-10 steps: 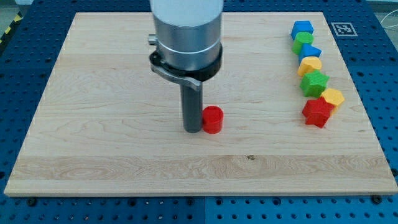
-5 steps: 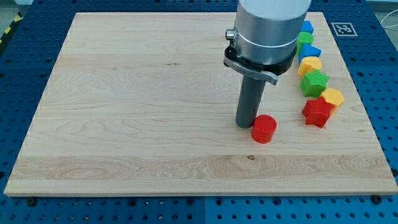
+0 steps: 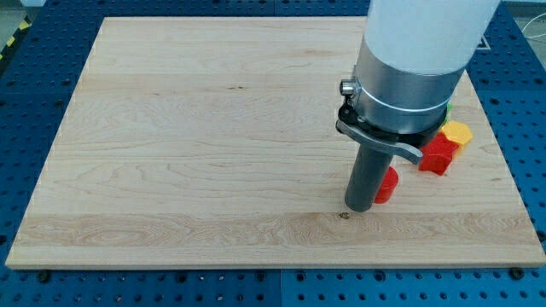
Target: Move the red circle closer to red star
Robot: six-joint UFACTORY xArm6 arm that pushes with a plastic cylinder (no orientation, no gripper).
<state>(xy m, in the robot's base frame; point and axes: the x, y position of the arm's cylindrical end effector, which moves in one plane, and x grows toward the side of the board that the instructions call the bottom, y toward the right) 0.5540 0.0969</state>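
The red circle (image 3: 388, 184) lies on the wooden board (image 3: 171, 128) at the lower right, partly hidden behind my rod. My tip (image 3: 359, 206) rests on the board, touching the circle's left side. The red star (image 3: 438, 156) sits a short way to the circle's upper right, partly covered by the arm's body. A small gap separates the circle from the star.
A yellow block (image 3: 458, 132) sits just above and right of the red star. A sliver of a green block (image 3: 449, 109) shows above it. The arm's wide body hides the other blocks at the right edge.
My tip has pushed the red circle to the right and slightly down, from mid-board to close beside the red star. The arm now covers most of the block column.
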